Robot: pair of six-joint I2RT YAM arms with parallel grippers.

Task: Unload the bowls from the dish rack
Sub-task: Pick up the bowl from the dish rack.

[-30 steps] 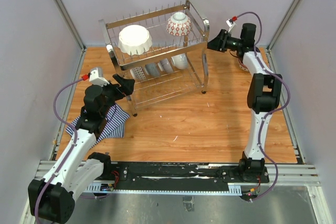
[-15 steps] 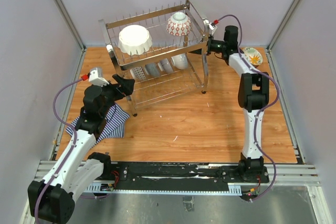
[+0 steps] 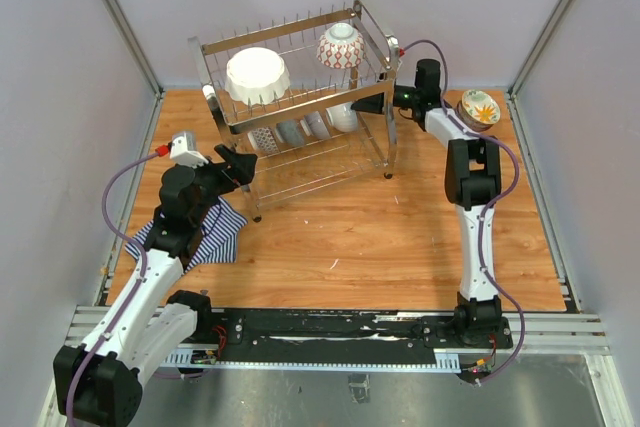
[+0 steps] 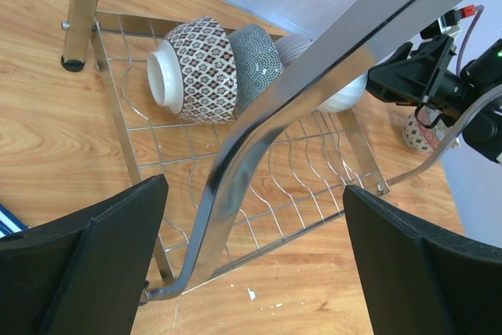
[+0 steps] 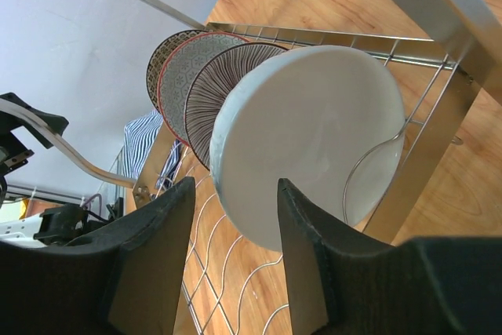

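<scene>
The dish rack (image 3: 300,97) stands at the back of the table. Its top tier holds the large white scalloped bowl (image 3: 257,75) and the red lattice bowl (image 3: 341,46). Several bowls (image 3: 300,130) stand on edge in the lower tier. My right gripper (image 3: 372,104) is open at the rack's right end. In the right wrist view its jaws (image 5: 235,194) straddle the rim of the pale bowl (image 5: 314,131), with patterned bowls (image 5: 208,76) behind. My left gripper (image 3: 240,164) is wide open at the rack's left end, around the loop handle (image 4: 235,194). A floral bowl (image 3: 479,107) sits on the table.
A blue-white striped cloth (image 3: 195,232) lies under the left arm. The wooden table (image 3: 400,237) has walls on three sides. In the left wrist view the patterned bowls (image 4: 196,68) lie beyond the handle, and the right gripper (image 4: 412,76) shows at the far end.
My right gripper moved left from beside the rack to the lower tier's right end, uncovering the floral bowl on the table. The left arm barely moved.
</scene>
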